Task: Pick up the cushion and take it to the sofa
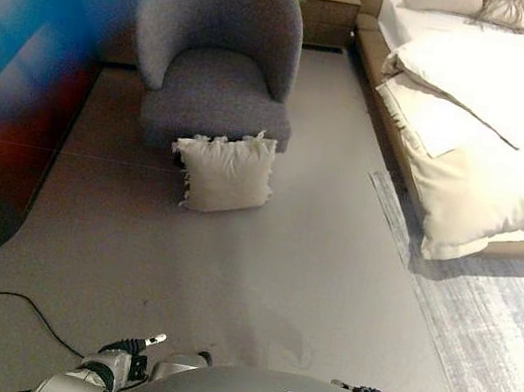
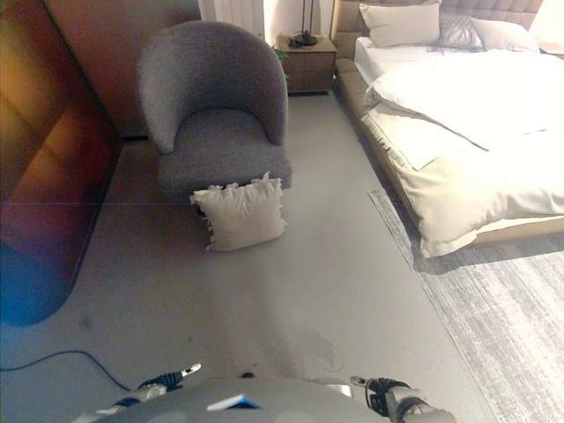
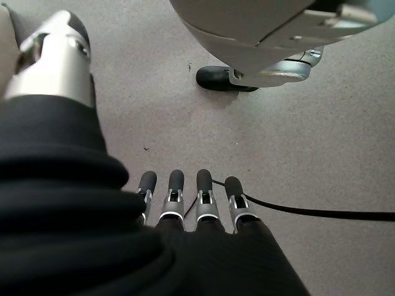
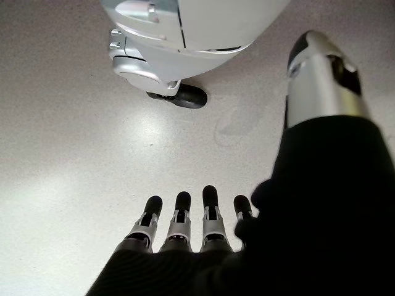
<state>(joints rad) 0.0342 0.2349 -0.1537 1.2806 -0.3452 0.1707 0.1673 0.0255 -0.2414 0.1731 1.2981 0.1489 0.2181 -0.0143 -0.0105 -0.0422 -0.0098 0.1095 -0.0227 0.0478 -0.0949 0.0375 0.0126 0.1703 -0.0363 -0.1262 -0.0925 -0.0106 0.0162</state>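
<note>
Cream fabric with a frilled edge marks the cushion (image 1: 225, 171), which stands upright on the grey floor (image 1: 258, 277), leaning against the front of the grey armchair (image 1: 218, 41), the sofa of the task as far as I can judge. It is well apart from the robot, and neither hand touches it.

The left hand (image 3: 185, 200) hangs low beside the body, fingers straight and relaxed, holding nothing. The right hand (image 4: 191, 219) does the same on the other side, fingers extended and empty over bare floor.

What could go wrong: the cushion is soft and only propped, so a one-sided push would likely tip it flat or slide it under the chair's front rather than lift it. A reach begun from this far back would probably fall short. The rug (image 1: 509, 351) near the bed (image 1: 498, 126) is off the direct path but could catch a foot if the approach drifts right.

The eye views show cushion, armchair, bed and the nightstand (image 2: 308, 57) at the far wall, yet only slivers of each hand. The wrist views show the fingers clearly, but no cushion that I can identify.
</note>
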